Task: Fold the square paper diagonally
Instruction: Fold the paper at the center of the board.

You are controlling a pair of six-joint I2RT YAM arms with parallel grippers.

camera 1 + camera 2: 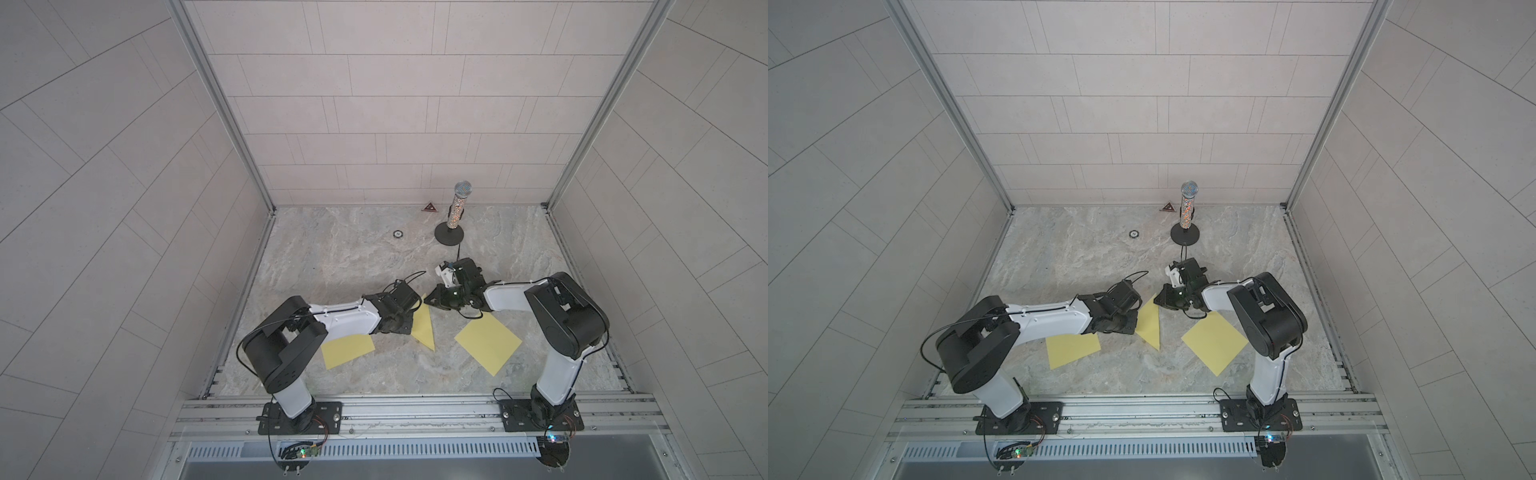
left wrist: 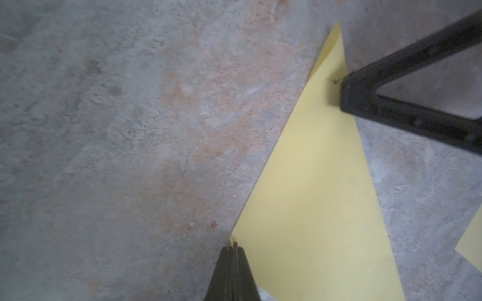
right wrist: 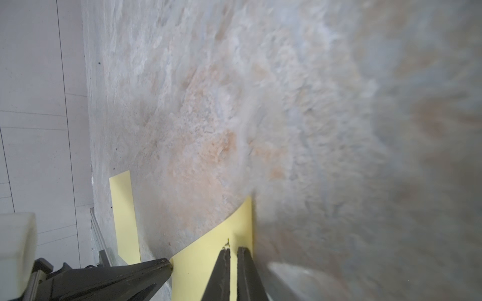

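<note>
The square paper (image 1: 424, 328) (image 1: 1151, 324) is yellow and lies folded into a triangle mid-table. My left gripper (image 2: 233, 246) (image 1: 409, 331) is shut, its tip touching the triangle's left corner (image 2: 236, 234) opposite the folded edge. My right gripper (image 3: 233, 250) (image 1: 426, 301) presses down on the far tip of the paper (image 3: 206, 265); its jaws stand shut with only a hairline slit and nothing between them. In the left wrist view the right gripper (image 2: 345, 91) rests on the yellow surface (image 2: 313, 195) near that tip, which curls up slightly.
Two flat yellow sheets lie on the marble table: one (image 1: 348, 351) partly under the left arm, one (image 1: 488, 340) beside the right arm. A microphone on a round stand (image 1: 456, 212), a small triangular marker (image 1: 429, 207) and a small ring (image 1: 397, 234) sit at the back.
</note>
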